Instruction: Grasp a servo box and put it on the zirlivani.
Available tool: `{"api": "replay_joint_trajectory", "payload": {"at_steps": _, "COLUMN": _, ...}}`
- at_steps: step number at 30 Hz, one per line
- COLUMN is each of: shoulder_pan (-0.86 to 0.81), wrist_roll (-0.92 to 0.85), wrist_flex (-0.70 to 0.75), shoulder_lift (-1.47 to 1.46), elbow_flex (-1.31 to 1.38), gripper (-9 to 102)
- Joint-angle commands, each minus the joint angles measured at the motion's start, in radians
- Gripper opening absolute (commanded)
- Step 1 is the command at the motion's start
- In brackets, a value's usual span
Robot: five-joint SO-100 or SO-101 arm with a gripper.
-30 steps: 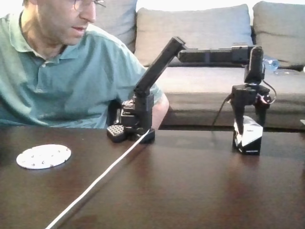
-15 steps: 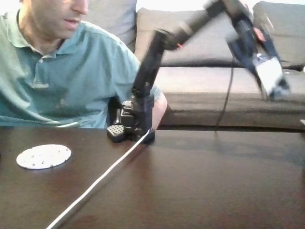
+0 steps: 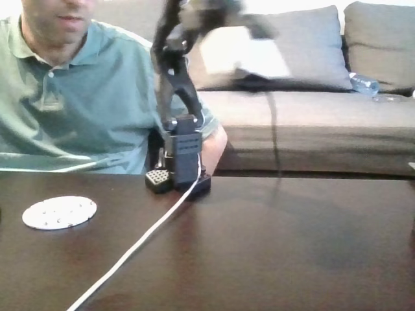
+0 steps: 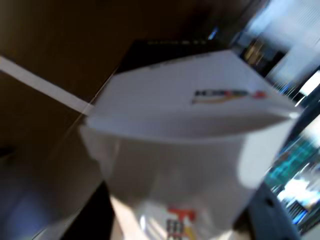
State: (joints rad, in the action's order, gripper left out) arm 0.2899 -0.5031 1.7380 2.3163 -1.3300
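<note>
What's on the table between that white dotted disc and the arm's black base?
In the fixed view, only bare dark table lies between the zirlivani and the arm's base.

A white box (image 4: pixel 190 150) bearing a black panel and small red-and-dark print; a white disc (image 3: pixel 59 212) speckled with dark dots on a dark brown table (image 3: pixel 292 246). A white cable (image 3: pixel 139 241) crosses the table; the arm (image 3: pixel 178 142) is black, the sofa (image 3: pixel 311 110) grey, a person's shirt (image 3: pixel 84 110) teal.

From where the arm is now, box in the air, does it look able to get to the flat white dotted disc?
Probably yes. The flat white dotted disc lies bare on the dark wooden table, beside the arm's base; the white cable runs clear of it.
</note>
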Motion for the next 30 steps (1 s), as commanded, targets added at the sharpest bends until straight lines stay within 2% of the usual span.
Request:
{"api": "replay_joint_trajectory", "payload": {"at_steps": 1, "shoulder_pan": -0.311, "wrist_roll": -0.067, "wrist_flex": 0.058, "shoulder_lift": 0.172, "elbow_flex": -0.152, "gripper": 12}}
{"api": "replay_joint_trajectory", "payload": {"at_steps": 7, "shoulder_pan": -0.788, "wrist_roll": -0.086, "wrist_flex": -0.095, "shoulder_lift": 0.222, "elbow_flex": -0.387, "gripper": 12}}
{"api": "replay_joint_trajectory", "payload": {"at_steps": 12, "shoulder_pan": -1.022, "wrist_roll": -0.015, "wrist_flex": -0.279, "shoulder_lift": 0.11, "elbow_flex": -0.525, "gripper": 12}}
{"api": "replay_joint_trajectory", "payload": {"at_steps": 19, "shoulder_pan": -1.106, "wrist_roll": 0.009, "wrist_flex": -0.402, "shoulder_lift": -0.064, "elbow_flex": -0.637, "gripper": 12}}
{"api": "replay_joint_trajectory", "payload": {"at_steps": 30, "shoulder_pan": -1.124, "wrist_roll": 0.035, "wrist_flex": -0.591, "shoulder_lift": -0.098, "elbow_flex": -0.893, "gripper": 12}}
